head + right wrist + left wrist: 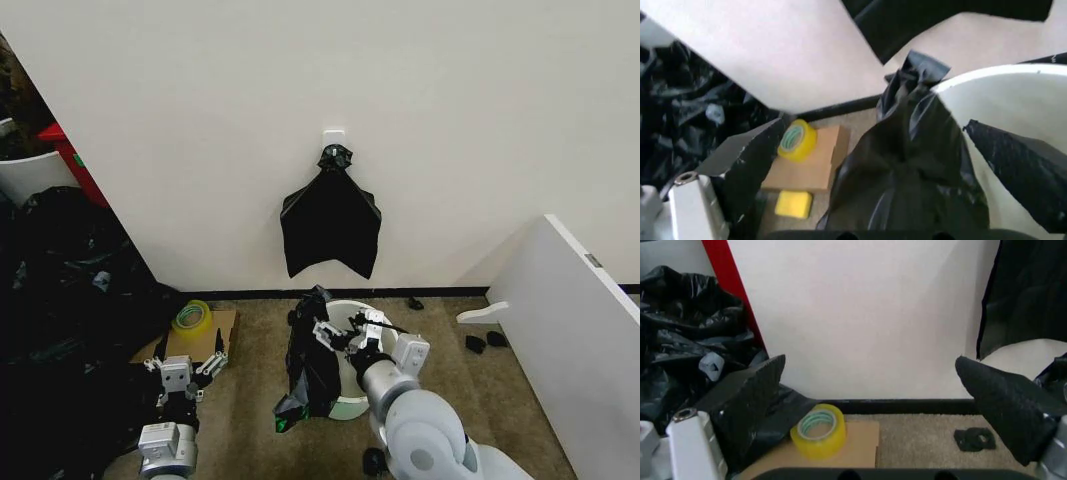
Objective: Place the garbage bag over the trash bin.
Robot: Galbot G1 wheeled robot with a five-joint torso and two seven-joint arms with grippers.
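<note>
Draping garbage bag (308, 368) down trash bin (352, 405) rim's near-left side, right hand (345, 335) spread beside it, left hand (185, 372) open, idle left of bin; next, probably stretching the mouth over that rim.

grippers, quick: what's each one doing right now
Left gripper: open, holding nothing, high over the carpet near the yellow tape roll.
Right gripper: open at the cream-white round plastic trash bin, fingers astride the glossy black garbage bag.

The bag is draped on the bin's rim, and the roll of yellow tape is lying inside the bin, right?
Not quite. The bag does hang on the bin's rim, by the right gripper, but the tape lies on a piece of cardboard on the floor beside it, as the head view shows.
</note>
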